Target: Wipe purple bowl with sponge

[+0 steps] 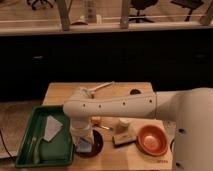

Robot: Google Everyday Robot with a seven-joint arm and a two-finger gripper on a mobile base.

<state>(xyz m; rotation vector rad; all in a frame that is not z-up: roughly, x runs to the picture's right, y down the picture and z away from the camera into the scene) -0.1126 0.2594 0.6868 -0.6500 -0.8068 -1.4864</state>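
Note:
The purple bowl [97, 146] sits near the front edge of the wooden table [65, 92], just right of the green tray; only its right part shows. My gripper [83, 143] points down at the end of the white arm [115, 106] and is over the bowl's left side. It is shut on the light-blue sponge [85, 146], which hangs above the bowl. The arm's wrist hides the left half of the bowl.
A green tray [30, 120] at the left holds a pale blue-white cloth [52, 128]. An orange bowl [151, 140] stands at the right, a cream block with a dark base [121, 135] between the bowls. A white utensil [102, 87] lies at the back.

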